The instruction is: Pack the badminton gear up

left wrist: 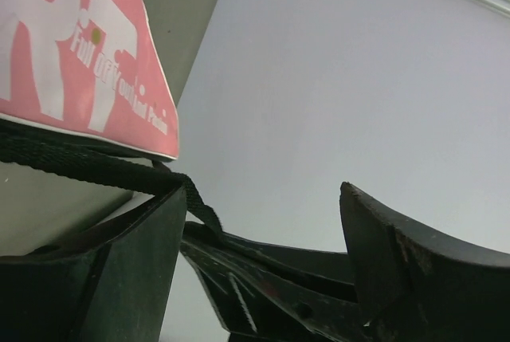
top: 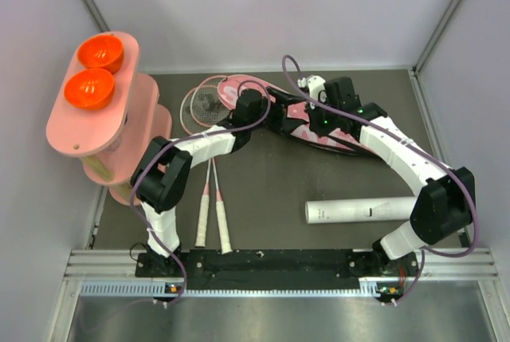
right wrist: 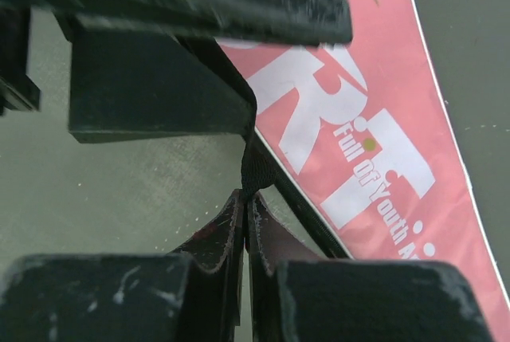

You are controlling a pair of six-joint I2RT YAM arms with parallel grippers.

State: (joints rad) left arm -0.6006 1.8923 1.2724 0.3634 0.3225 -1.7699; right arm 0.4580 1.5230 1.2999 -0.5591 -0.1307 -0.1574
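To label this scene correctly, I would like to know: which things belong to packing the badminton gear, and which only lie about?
For the job: two rackets, white tube, pink bag, its strap in the right pincer.
Lying about: two orange bowls, pink stand.

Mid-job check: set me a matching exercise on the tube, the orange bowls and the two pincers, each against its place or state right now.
Column one:
1. tube
2. orange bowls
3. left pincer
4. right pincer

Column two:
A. open, nothing between the fingers
B. shut on the black strap
C. on top of the pink stand
D. lying flat on the table

Pairs: 1-D; 2-C; 3-A; 4-B
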